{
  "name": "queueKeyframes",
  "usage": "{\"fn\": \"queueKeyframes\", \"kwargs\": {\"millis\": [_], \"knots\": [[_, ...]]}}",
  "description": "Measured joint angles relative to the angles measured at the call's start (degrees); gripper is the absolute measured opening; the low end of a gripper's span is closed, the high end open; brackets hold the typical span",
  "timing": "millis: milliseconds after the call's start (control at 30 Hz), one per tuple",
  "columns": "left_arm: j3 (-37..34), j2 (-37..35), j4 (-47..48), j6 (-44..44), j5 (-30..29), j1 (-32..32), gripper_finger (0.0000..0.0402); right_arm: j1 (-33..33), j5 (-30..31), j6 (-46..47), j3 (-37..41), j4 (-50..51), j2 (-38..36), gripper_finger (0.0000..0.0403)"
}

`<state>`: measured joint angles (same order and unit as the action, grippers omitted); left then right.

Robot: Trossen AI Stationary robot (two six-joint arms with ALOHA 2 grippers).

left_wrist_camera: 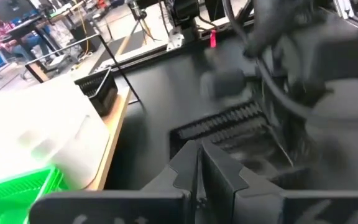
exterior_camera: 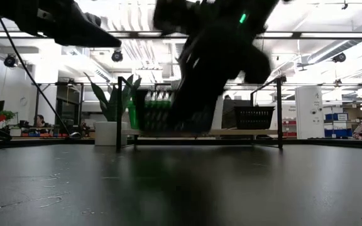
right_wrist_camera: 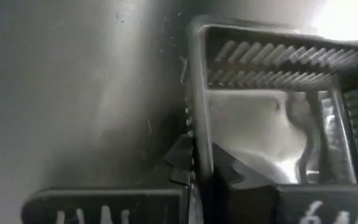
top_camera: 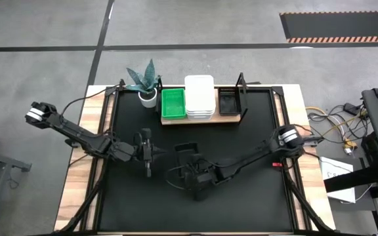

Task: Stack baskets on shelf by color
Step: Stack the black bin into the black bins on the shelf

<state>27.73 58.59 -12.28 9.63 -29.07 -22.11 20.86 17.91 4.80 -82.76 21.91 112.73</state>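
Observation:
A black slotted basket [top_camera: 186, 152] [right_wrist_camera: 272, 124] is over the middle of the table, in my right gripper [top_camera: 193, 172] [right_wrist_camera: 197, 177], which is shut on it. The low view shows that gripper and basket [exterior_camera: 197, 94] as a dark mass above the table top. My left gripper [top_camera: 151, 154] [left_wrist_camera: 199, 171] is shut and hovers just to the basket's left, touching nothing. On the shelf [top_camera: 235, 118] at the far edge, a green basket [top_camera: 174, 103], a stack of white baskets [top_camera: 199, 97] and another black basket [top_camera: 228, 101] rest on their bottoms. My right gripper holds the black basket by the rim of one side wall [right_wrist_camera: 194, 140], with one finger inside the basket and one outside. In the low view the basket appears lifted off the table and hangs below the gripper.
A plant in a white pot [top_camera: 146, 88] stands at the shelf's left end, beside the green basket. Black posts [exterior_camera: 118, 113] [exterior_camera: 279, 113] rise at both ends of the shelf. Bare black table top [top_camera: 254, 196] lies near and to the right of the grippers.

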Motion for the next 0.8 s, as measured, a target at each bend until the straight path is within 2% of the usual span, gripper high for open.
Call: {"fn": "queueKeyframes", "kwargs": {"millis": [100,233,333,500,667,800], "knots": [[0.02,0.00,-0.80,-0.31,0.01,0.00,0.0005,0.54,-0.59,-3.52,0.00,5.75,-4.81,0.0009],[0.02,-0.02,-1.16,-0.44,0.01,-0.02,0.0005,1.43,-4.28,-9.80,0.00,13.87,-12.76,0.0009],[0.02,-0.02,-1.01,-1.87,0.01,-0.02,0.0005,2.31,-4.10,-14.98,0.46,19.97,-19.04,0.0008],[0.02,-0.02,-1.07,-3.21,0.02,-0.02,0.0005,2.39,1.25,-16.91,5.17,22.80,-30.15,0.0008],[0.02,-0.11,-2.08,-0.36,-0.07,0.00,0.0005,1.53,9.59,-22.20,11.93,22.79,-41.61,0.0008],[0.09,-0.17,-3.61,0.99,-0.12,0.00,0.0005,-4.32,8.20,-29.24,16.19,21.22,-49.77,0.0008]]}}
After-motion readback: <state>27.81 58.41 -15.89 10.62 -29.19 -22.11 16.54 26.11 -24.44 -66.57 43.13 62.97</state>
